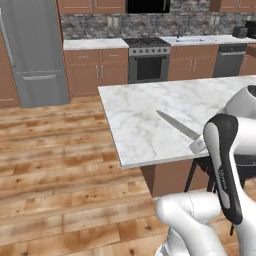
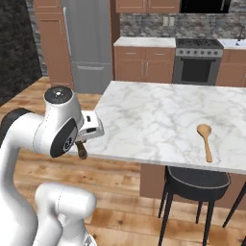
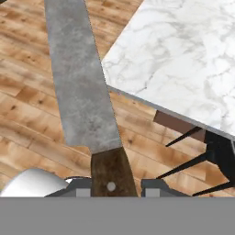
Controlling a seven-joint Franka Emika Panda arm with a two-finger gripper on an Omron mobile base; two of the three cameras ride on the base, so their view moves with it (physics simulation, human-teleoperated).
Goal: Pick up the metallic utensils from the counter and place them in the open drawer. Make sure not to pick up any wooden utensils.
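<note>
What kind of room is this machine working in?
A home kitchen, by the look of it, though computer-rendered: a steel fridge, a stove with oven, wooden cabinets, and a marble-topped island with a black stool tucked under it.

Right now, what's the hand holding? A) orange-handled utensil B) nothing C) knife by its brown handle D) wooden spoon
C: in the hand view the hand is closed on the dark brown handle of the knife, blade pointing away; the wooden spoon lies on the counter.
</note>
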